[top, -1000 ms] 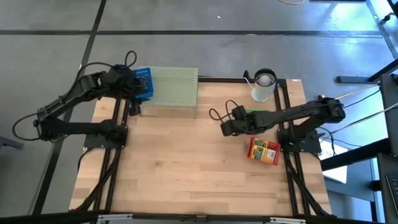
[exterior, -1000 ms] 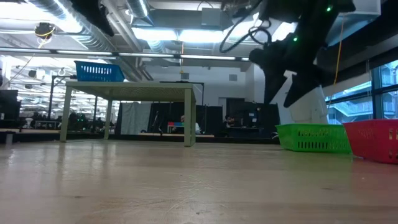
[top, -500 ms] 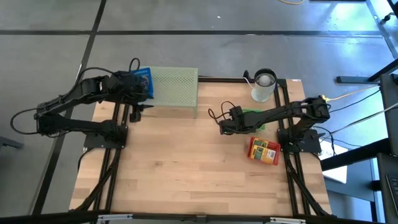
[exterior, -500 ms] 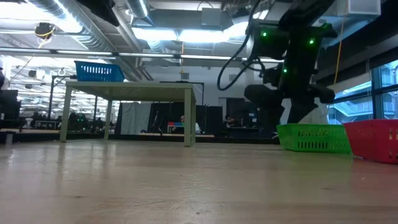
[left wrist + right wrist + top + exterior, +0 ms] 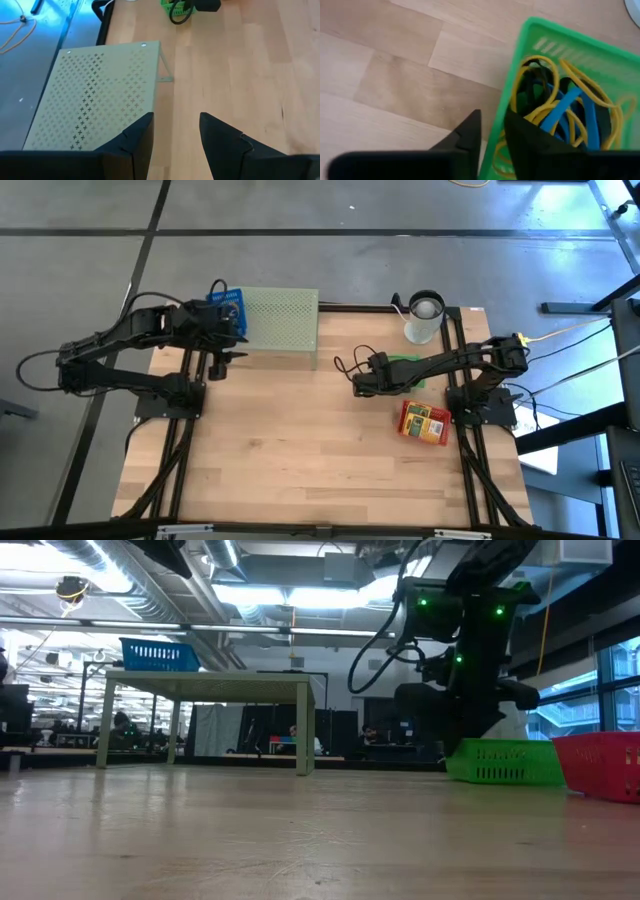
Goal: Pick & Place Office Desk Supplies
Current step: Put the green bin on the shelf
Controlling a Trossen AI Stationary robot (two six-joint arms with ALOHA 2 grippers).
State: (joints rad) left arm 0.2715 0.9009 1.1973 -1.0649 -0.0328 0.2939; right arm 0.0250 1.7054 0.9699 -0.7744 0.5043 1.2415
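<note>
A green basket (image 5: 555, 45) holds yellow and blue rubber-band loops (image 5: 560, 107) and stands on the table at the right (image 5: 410, 362) (image 5: 505, 762). My right gripper (image 5: 492, 132) (image 5: 365, 380) is down at the basket's left end (image 5: 455, 745), its fingers astride the basket's wall. A blue basket (image 5: 228, 306) (image 5: 158, 656) rests on top of the pale green mesh stand (image 5: 282, 325). My left gripper (image 5: 176, 122) (image 5: 232, 328) is open and empty, beside the blue basket above the stand's near left corner. My right gripper has the green basket's wall (image 5: 506, 117) on the side toward the table's left, one finger inside the basket (image 5: 530, 145) and one outside (image 5: 467, 137). The fingers point down from above. The basket stands on the table.
A red basket (image 5: 425, 423) (image 5: 605, 765) lies near the right edge, nearer than the green one. A white cup (image 5: 424, 318) stands at the far right. The mesh stand (image 5: 95, 95) fills the far left. Bare wood (image 5: 300, 440) lies in the middle and near part.
My right gripper has come down beside the green basket's left end and shifted a little toward the table's left. The green basket has stayed where it was.
</note>
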